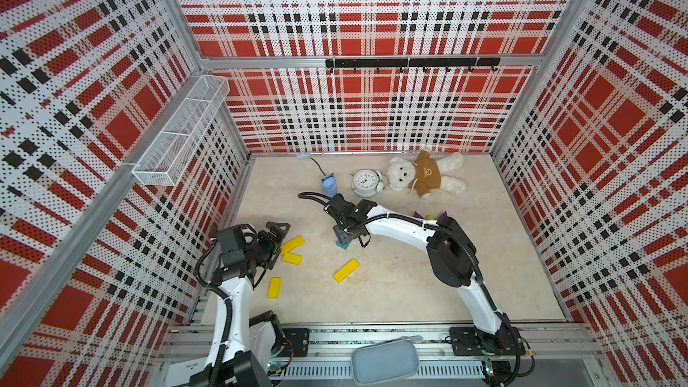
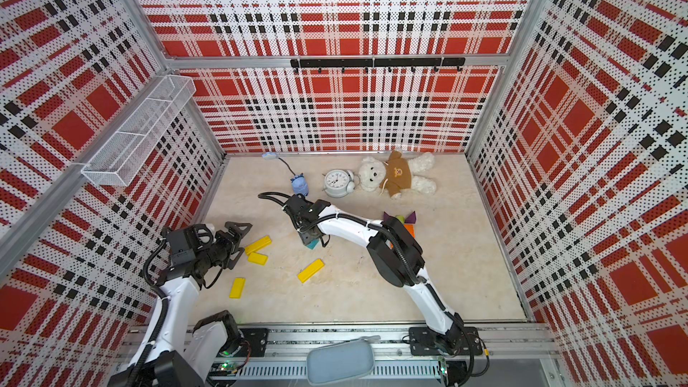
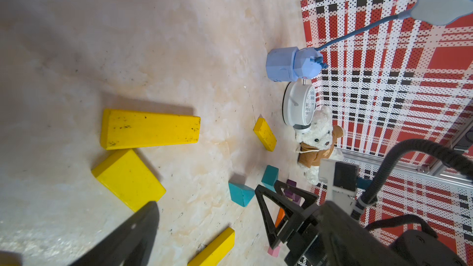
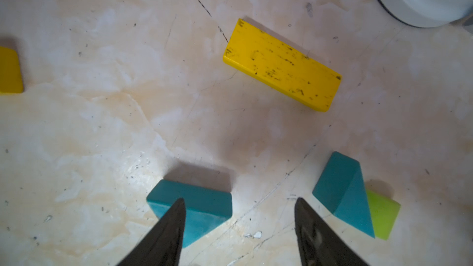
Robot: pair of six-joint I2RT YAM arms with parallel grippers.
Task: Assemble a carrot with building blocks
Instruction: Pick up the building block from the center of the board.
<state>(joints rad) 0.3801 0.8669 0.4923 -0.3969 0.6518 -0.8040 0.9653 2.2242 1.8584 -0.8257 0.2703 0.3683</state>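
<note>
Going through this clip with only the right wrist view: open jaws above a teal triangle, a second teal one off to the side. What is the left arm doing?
Observer: The left gripper is wide open and empty, beside two yellow bars.
Operator: I see one scuffed yellow bar ahead. Any behind my camera?
Observer: Yes, another yellow bar lies angled on the base side of the right gripper.
Operator: Other colours out of frame?
Observer: Two purple triangles and an orange piece peek out past the right arm's elbow, partly hidden by it.
</note>
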